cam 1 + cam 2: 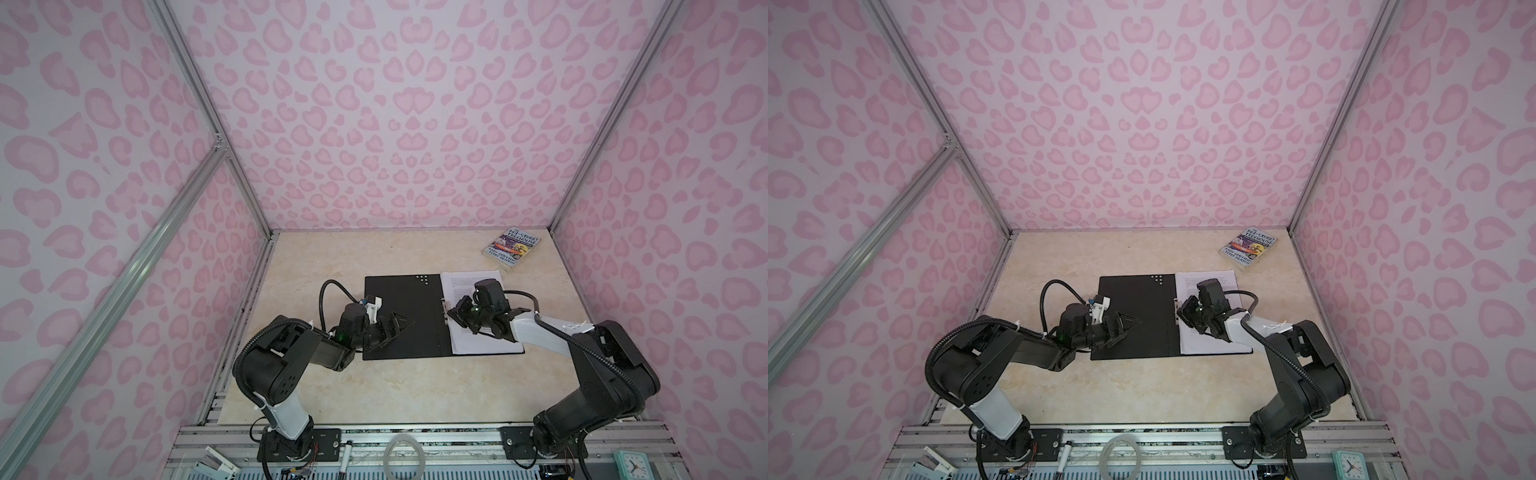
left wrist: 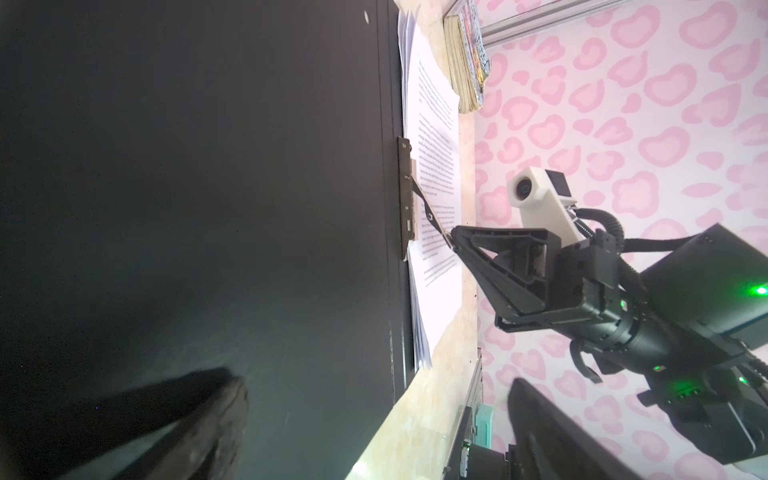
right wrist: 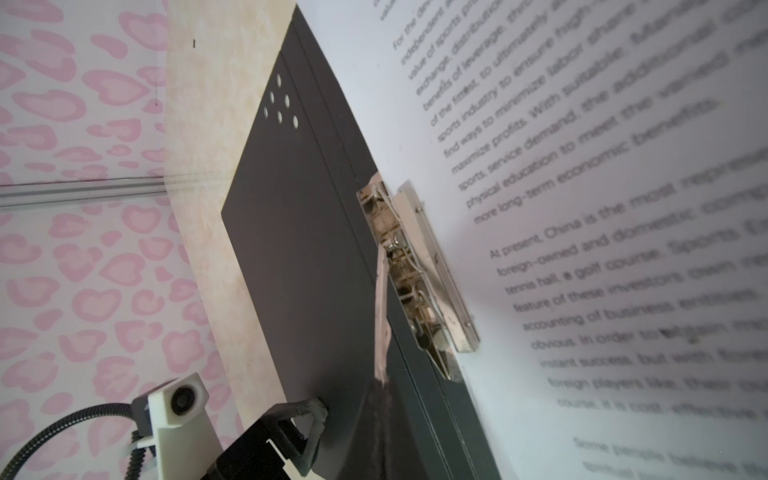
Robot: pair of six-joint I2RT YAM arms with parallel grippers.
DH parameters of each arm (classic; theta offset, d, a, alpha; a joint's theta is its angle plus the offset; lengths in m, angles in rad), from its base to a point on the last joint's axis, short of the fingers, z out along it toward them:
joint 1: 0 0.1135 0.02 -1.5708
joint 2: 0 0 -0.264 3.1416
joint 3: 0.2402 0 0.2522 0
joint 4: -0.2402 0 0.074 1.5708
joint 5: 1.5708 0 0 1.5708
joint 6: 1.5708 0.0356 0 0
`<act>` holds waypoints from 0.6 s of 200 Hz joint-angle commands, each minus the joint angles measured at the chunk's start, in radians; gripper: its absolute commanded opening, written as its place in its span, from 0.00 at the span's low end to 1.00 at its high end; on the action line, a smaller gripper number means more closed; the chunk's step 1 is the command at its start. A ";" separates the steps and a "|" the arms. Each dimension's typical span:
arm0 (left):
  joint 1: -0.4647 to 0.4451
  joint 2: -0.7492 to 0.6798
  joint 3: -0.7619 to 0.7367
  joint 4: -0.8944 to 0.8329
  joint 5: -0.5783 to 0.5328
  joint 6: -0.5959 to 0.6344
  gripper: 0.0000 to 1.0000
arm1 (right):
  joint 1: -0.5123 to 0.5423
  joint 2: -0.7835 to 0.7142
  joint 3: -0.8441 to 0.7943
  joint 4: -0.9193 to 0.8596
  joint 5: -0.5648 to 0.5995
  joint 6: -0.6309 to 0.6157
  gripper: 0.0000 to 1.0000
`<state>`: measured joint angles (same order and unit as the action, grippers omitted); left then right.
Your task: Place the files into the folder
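Observation:
The folder (image 1: 407, 299) lies open on the table, black inside up, in both top views (image 1: 1142, 299). The files (image 1: 478, 345), white printed sheets, lie stacked on its right half, their inner edge under the metal spine clip (image 3: 419, 266). My right gripper (image 1: 451, 311) is shut on the clip's thin lever (image 3: 381, 299), which is lifted off the spine; the left wrist view shows its tip (image 2: 451, 241) pinching that lever (image 2: 428, 212). My left gripper (image 1: 399, 326) stands open over the folder's bare left half, one finger (image 3: 316, 409) down on the black cover.
A small colourful paperback book (image 1: 512, 248) lies at the far right corner of the table. Pink patterned walls enclose the table on three sides. On the front rail sit a tape ring (image 1: 405, 455) and a small teal clock (image 1: 631, 464).

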<state>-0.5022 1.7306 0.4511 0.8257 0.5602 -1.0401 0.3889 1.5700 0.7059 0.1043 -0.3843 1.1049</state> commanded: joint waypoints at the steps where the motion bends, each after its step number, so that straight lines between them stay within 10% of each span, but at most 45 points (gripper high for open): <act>1: 0.005 0.027 -0.026 -0.318 -0.098 -0.012 1.00 | -0.002 -0.010 -0.036 -0.128 0.091 -0.099 0.00; 120: 0.005 0.062 -0.014 -0.303 -0.094 -0.021 1.00 | 0.007 -0.080 0.047 -0.165 0.099 -0.234 0.01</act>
<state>-0.4992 1.7599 0.4534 0.8692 0.5667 -1.0466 0.3927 1.5032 0.7052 0.0238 -0.2893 0.9195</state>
